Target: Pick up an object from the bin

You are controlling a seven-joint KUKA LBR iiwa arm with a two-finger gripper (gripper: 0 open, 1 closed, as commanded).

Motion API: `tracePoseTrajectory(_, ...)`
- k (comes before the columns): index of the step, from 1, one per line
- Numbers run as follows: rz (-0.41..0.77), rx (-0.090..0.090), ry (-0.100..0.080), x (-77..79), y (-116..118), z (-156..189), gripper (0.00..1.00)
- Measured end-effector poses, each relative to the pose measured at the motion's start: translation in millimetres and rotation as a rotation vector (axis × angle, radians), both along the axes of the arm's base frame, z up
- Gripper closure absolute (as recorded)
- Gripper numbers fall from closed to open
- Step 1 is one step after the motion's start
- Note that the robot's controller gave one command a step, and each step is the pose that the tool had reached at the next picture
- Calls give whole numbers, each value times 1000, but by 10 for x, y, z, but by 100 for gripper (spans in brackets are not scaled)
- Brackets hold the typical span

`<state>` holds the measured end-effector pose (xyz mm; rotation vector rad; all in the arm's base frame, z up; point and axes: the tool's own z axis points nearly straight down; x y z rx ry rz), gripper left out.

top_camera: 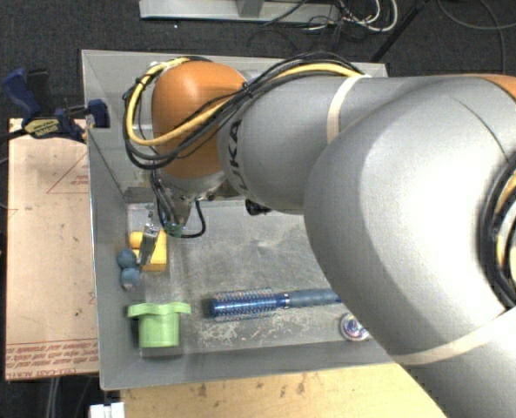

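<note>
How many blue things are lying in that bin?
2: a long brush near the front wall, and a small lump at the left, beside the yellow block. The arm may hide others.

From where I stand, the arm [371, 164] blankets the bin [258, 251] from twelve round to five o'clock. At six the brush [249, 304] runs its handle under the arm. At five a round metal thing [353, 327] is right beside the arm and too small to name. At nine the gripper [147, 246] overlaps the yellow block [158, 257].
</note>
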<state>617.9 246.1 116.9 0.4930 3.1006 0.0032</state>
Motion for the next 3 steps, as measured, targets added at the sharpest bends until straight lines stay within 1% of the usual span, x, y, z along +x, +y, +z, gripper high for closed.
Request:
tracePoseTrajectory(1,-150,-6,-5,-79,-75,-414,0)
tracePoseTrajectory(2,-149,-4,-3,-54,-95,-389,0)
tracePoseTrajectory(3,-149,-2,-8,-43,-89,-377,100)
